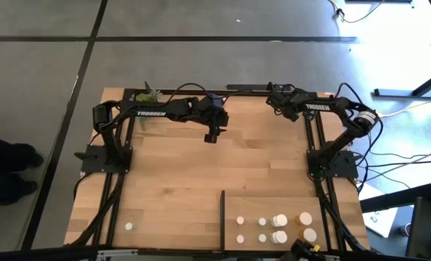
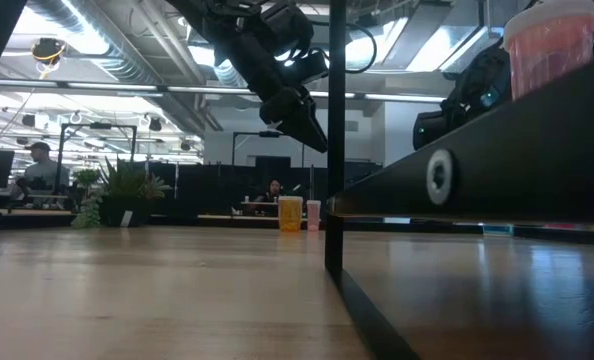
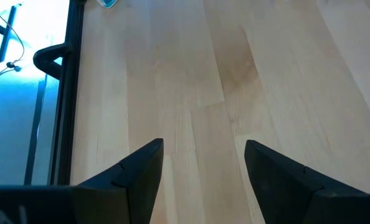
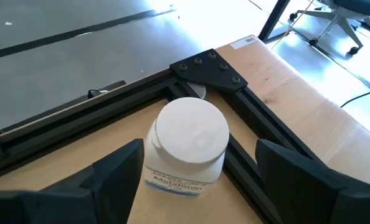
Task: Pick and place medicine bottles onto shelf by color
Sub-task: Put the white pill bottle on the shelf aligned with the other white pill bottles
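Observation:
A white medicine bottle [image 4: 188, 149] with a white cap stands upright on the wood at the table's far edge, beside the black frame's corner bracket [image 4: 207, 68]. My right gripper [image 4: 199, 144] is open, one finger on each side of the bottle with a gap on both sides; in the high view the right gripper [image 1: 277, 98] hides the bottle. My left gripper [image 3: 203, 146] hangs open above bare wood at the table's middle [image 1: 213, 134]. The shelf [image 1: 339, 206] at the near right carries several bottles, white [image 1: 280, 220] and orange [image 1: 303, 217].
One small white bottle [image 1: 129, 226] stands alone at the near left of the table. A green plant [image 1: 149, 94] sits at the far left corner. The shelf's black strip [image 1: 223, 217] stands upright along its left side. Black frame rails edge the table.

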